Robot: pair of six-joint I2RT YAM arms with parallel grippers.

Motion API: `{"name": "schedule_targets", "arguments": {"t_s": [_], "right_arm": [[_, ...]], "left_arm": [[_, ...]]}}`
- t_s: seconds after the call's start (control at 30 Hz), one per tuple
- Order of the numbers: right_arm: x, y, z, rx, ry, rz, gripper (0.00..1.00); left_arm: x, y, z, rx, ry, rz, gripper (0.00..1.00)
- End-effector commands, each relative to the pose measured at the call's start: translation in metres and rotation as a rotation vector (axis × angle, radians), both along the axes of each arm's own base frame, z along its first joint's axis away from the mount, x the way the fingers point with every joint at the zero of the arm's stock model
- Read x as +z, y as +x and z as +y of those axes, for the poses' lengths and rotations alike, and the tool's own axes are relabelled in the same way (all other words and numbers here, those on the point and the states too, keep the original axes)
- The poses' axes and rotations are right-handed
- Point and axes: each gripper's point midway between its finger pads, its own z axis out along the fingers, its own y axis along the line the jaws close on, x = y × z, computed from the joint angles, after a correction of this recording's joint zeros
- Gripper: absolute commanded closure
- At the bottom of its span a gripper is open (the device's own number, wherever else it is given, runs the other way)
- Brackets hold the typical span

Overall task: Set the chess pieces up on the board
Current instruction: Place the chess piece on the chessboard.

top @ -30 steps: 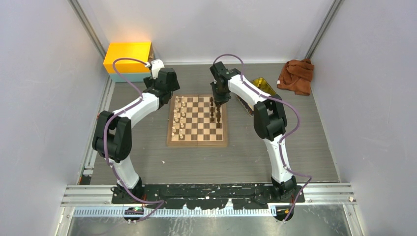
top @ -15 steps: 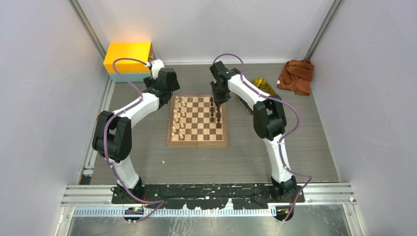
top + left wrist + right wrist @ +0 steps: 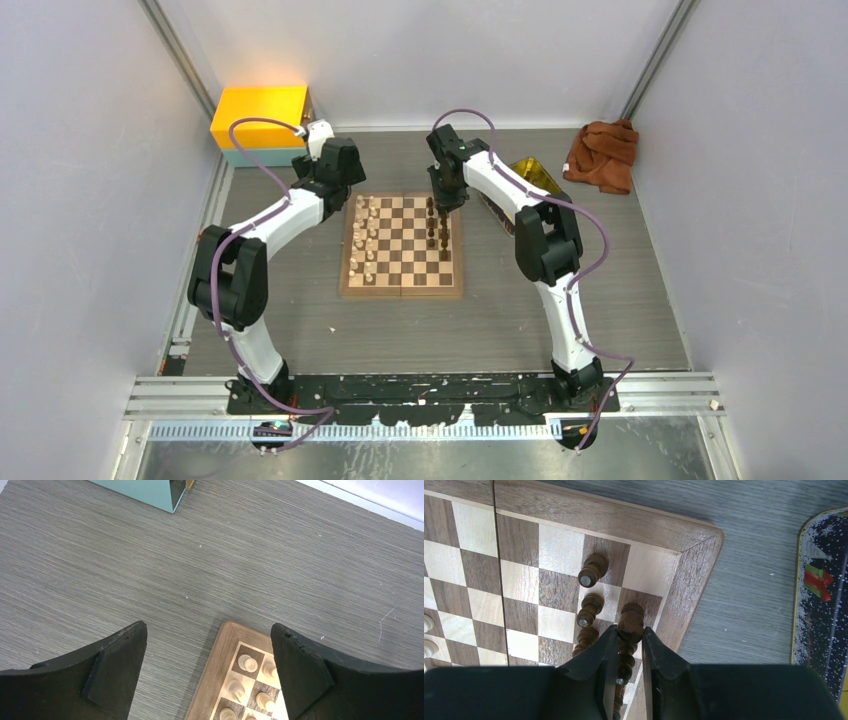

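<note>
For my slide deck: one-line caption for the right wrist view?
Right tool grips a dark chess piece near a corner of the board, beside other dark pieces.

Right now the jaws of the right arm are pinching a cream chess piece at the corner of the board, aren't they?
Not quite. The jaws of the right arm are pinching a dark brown piece, not a cream one, at the corner of the board. The right wrist view shows it.
</note>
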Motion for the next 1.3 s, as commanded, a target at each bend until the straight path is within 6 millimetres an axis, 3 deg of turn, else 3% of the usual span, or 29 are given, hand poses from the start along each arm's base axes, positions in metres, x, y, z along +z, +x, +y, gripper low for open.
{"name": "schedule_targets", "arguments": {"t_s": [0.0, 0.77, 1.27], "right_arm": [[0.012, 0.011, 0.003, 0.013, 0.007, -0.046, 0.73], [0.020, 0.012, 0.006, 0.029, 0.024, -0.057, 0.64], [0.054, 0.021, 0.010, 0.031, 0.054, -0.118, 0.63]], "left_arm": [[0.022, 0.009, -0.001, 0.012, -0.030, -0.077, 0.06], [0.020, 0.008, -0.001, 0.012, -0.029, -0.073, 0.06], [0.023, 0.006, 0.001, 0.013, -0.025, -0.074, 0.06]]}}
